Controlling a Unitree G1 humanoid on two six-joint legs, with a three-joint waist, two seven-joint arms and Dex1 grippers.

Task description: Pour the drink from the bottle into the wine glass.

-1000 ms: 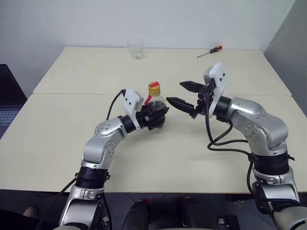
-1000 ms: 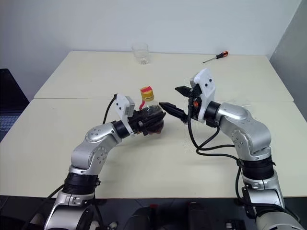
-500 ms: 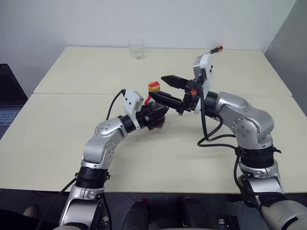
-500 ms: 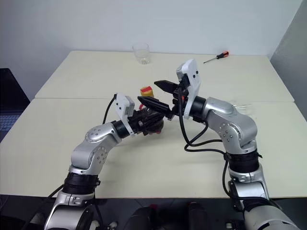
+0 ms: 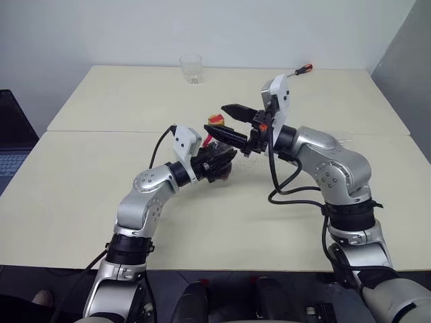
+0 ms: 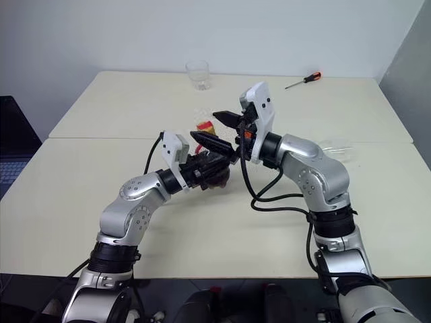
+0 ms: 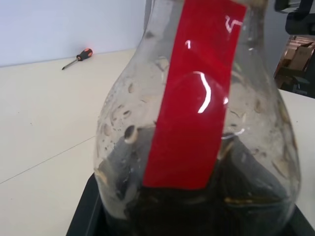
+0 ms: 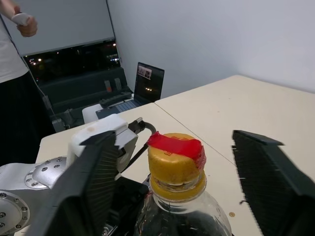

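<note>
Bottle [image 7: 197, 137]: upright above the table [image 5: 81, 195], pinched by left end effector [image 5: 219, 161], steadied for uncapping.
Right end effector [image 8: 172, 177]: spread around yellow cap [image 8: 176, 164], from 3 o'clock.

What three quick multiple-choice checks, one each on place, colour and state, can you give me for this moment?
1. Where is the screwdriver?
A. at the table's far right
B. beside the bottle
C. in the left end effector

2. What colour is the bottle's cap?
A. blue
B. yellow
C. white

3. How does the right end effector stand?
A. shut on the tumbler
B. open, fingers either side of the cap
C. resting flat on the table

Answers:
1 A: it lies near the far right edge of the table, well away from the bottle.
2 B: the right wrist view shows a yellow cap under a red strip.
3 B: there is a gap between each finger and the cap.
</note>
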